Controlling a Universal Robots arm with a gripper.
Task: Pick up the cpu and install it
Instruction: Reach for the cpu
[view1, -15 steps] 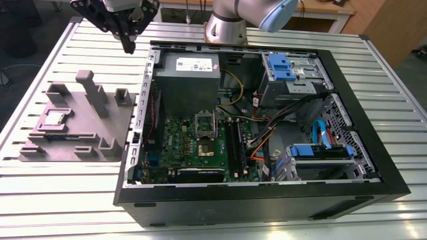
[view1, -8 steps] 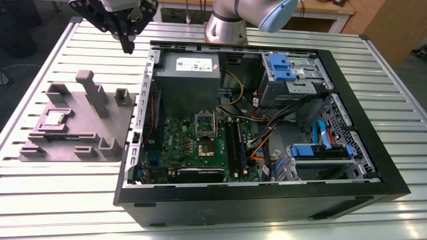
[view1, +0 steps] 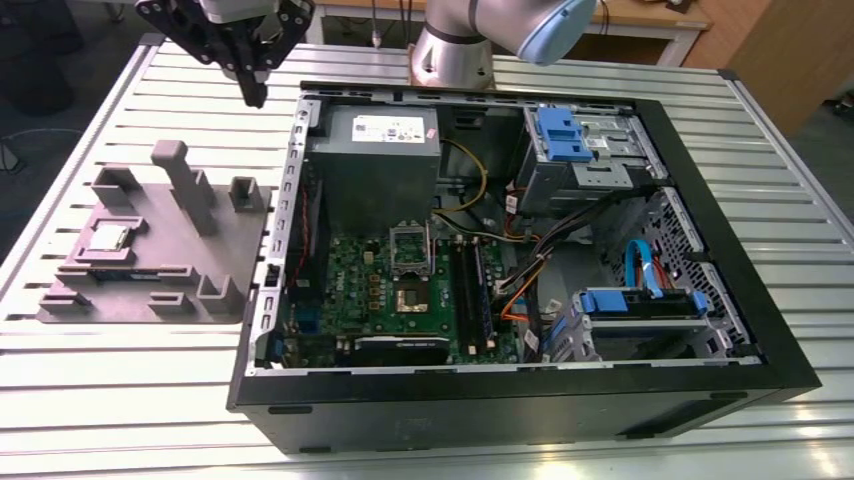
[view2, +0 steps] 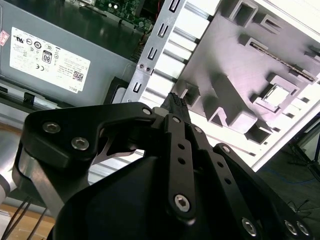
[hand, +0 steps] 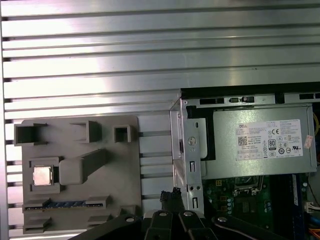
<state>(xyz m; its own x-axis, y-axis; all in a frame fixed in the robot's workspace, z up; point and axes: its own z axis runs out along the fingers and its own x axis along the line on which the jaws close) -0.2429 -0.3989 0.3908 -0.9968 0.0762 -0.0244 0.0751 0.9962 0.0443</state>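
The cpu (view1: 107, 238) is a small silver square lying flat in a recess of the grey moulded tray (view1: 167, 285), at the exterior view's left. It also shows in both wrist views, cpu (hand: 42, 176) and cpu (view2: 277, 94). My gripper (view1: 252, 95) hangs above the table between the tray's far end and the case's rear corner, well away from the chip. Its fingertips (view2: 175, 101) are pressed together with nothing between them, and they also show in the first wrist view (hand: 172, 194). The motherboard (view1: 400, 290) lies inside the open computer case (view1: 721, 300).
The tray (hand: 107, 197) has upright posts (view1: 180, 175) near the chip. A grey power supply (view1: 378, 165) with a white label fills the case's rear corner. Blue drive brackets (view1: 561, 135) and cables (view1: 534, 265) sit on the case's far side. The ribbed metal table (view1: 134, 400) surrounds everything.
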